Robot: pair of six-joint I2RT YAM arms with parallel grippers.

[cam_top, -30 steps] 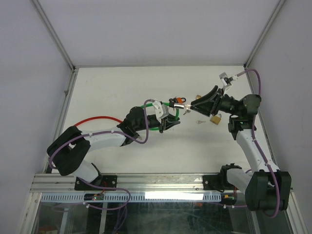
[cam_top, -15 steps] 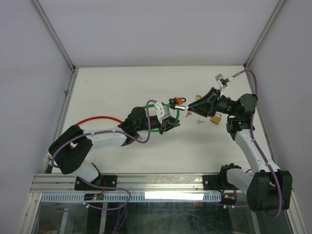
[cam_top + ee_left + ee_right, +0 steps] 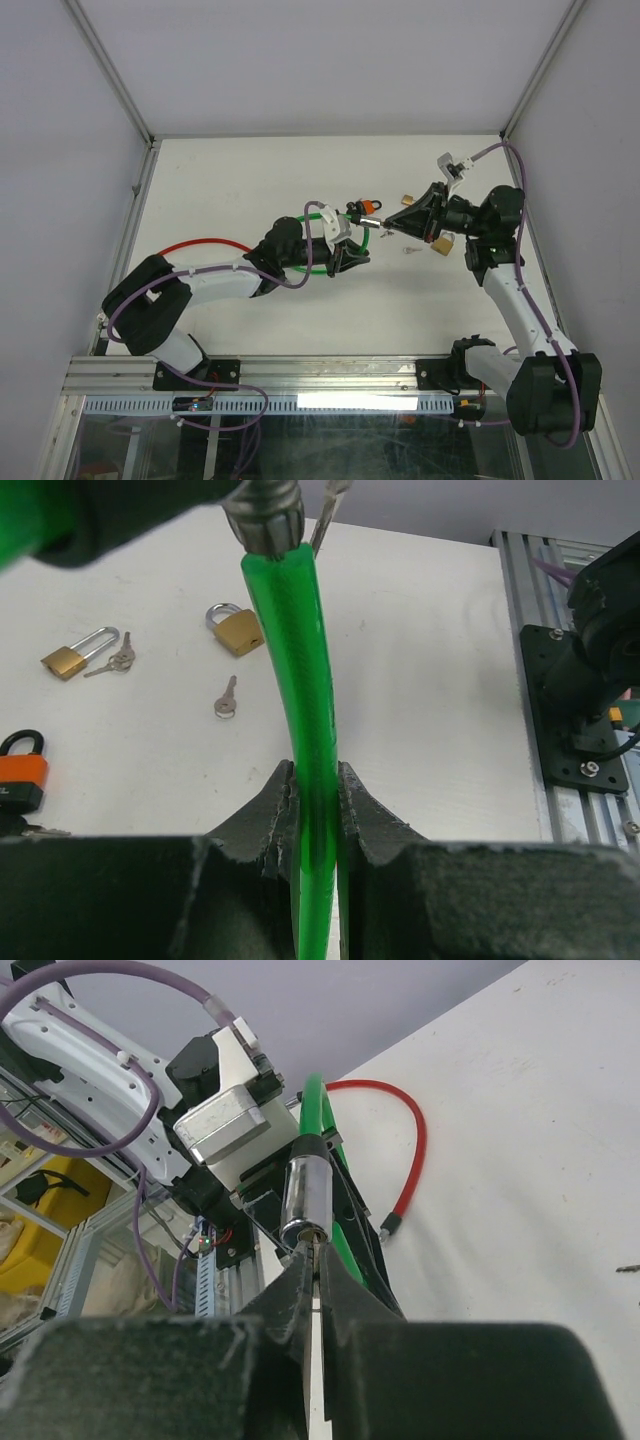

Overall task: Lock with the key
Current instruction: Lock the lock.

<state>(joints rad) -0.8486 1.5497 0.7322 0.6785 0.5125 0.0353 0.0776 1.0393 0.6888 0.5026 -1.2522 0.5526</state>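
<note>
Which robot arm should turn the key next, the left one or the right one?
Right, probably. Its fingers pinch the key, whose tip sits at the end of the silver lock cylinder. The left fingers are busy clamping the green cable.

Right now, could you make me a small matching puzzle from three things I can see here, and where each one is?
Things:
1. green cable
2. red cable
3. key at the silver barrel

Places:
a. pinched in the right gripper
b. clamped in the left gripper
c. lying free on the table

Pairs: 1-b, 2-c, 3-a.
</note>
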